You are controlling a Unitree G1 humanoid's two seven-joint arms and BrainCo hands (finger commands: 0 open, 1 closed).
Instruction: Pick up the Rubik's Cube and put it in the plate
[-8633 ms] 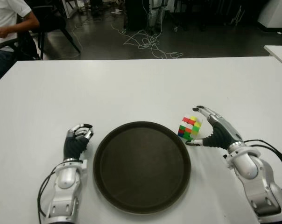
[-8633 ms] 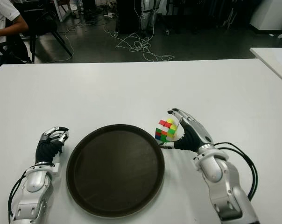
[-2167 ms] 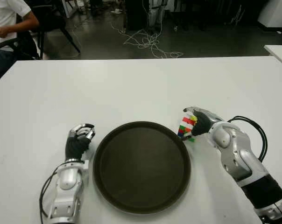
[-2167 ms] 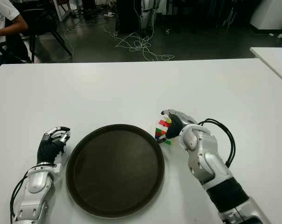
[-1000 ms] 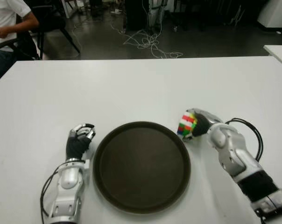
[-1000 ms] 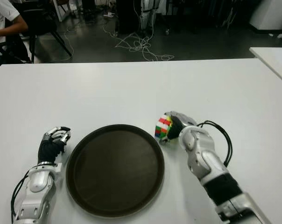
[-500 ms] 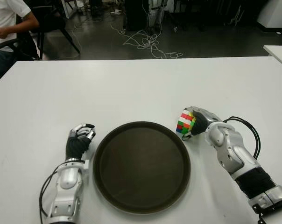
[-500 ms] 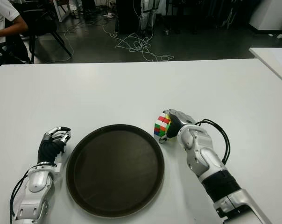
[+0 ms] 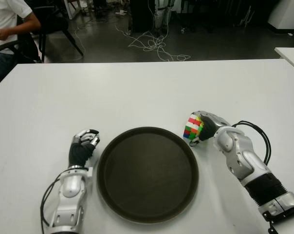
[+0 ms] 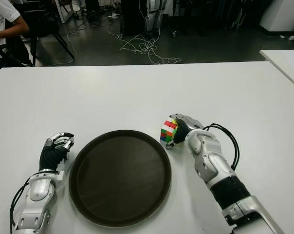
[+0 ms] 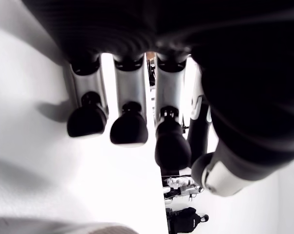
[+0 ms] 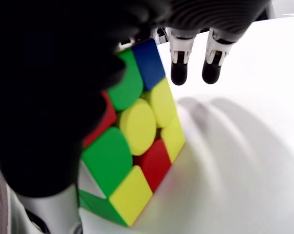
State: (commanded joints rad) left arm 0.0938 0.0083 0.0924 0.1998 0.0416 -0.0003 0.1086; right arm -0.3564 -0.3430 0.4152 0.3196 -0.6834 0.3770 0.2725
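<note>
The Rubik's Cube (image 9: 192, 128) is tilted in my right hand (image 9: 199, 128), whose fingers and thumb are shut around it. It sits just outside the far right rim of the plate (image 9: 147, 175), a dark round plate on the white table (image 9: 137, 92). In the right wrist view the cube (image 12: 137, 141) shows yellow, green, red and blue squares, with two fingertips (image 12: 178, 73) curled past it over the table. My left hand (image 9: 82, 145) shows beside the plate's left rim, fingers curled and holding nothing.
A person (image 9: 8, 22) sits on a chair beyond the table's far left corner. Loose cables (image 9: 154, 46) lie on the dark floor behind. Another white table (image 9: 292, 54) stands at the right edge. A black cable (image 9: 258, 132) loops by my right forearm.
My right hand has shifted the cube slightly left, closer to the plate's rim, and the forearm has swung. The left hand has not moved.
</note>
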